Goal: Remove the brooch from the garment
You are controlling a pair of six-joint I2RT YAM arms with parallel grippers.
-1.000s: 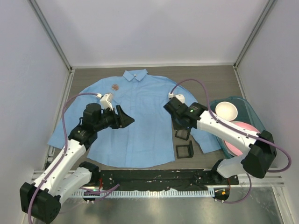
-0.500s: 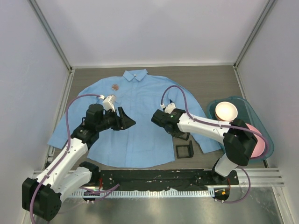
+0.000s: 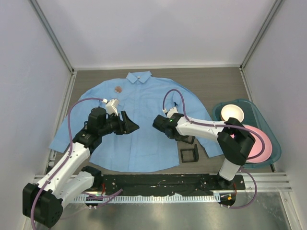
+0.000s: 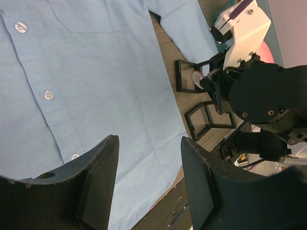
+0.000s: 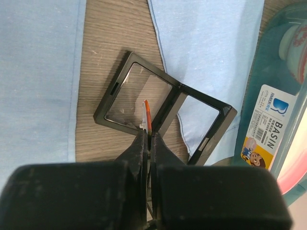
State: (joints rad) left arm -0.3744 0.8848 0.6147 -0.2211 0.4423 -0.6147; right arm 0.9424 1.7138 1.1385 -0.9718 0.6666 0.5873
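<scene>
You are looking into a robot test cell in a lab, not a home. Plain white panels [image 3: 158,28] on aluminium posts [image 3: 53,36] box in the far, left and right edges of the wood-grain tabletop [image 3: 216,79]. The left arm [image 3: 67,163] and right arm [image 3: 206,127], trailing purple cables [image 3: 72,112], stand on a black rail [image 3: 158,181] along its near edge.

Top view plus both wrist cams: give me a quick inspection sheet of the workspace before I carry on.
Surface: wooden table, no spill or damage seen.
Job's things: shirt lies flat, front up; brooch on its chest beside the collar, neither gripper on it.
Clutter: black frame and second frame by the hem; teal basin holding white bowl and pink plate.
Grippers: left gripper open above the shirt front; right gripper shut on a thin orange-tipped piece, unidentifiable.
Cables: left purple cable arcs over the sleeve; right purple cable over the shirt front.
Surroundings: white walls; nothing else seen.
</scene>
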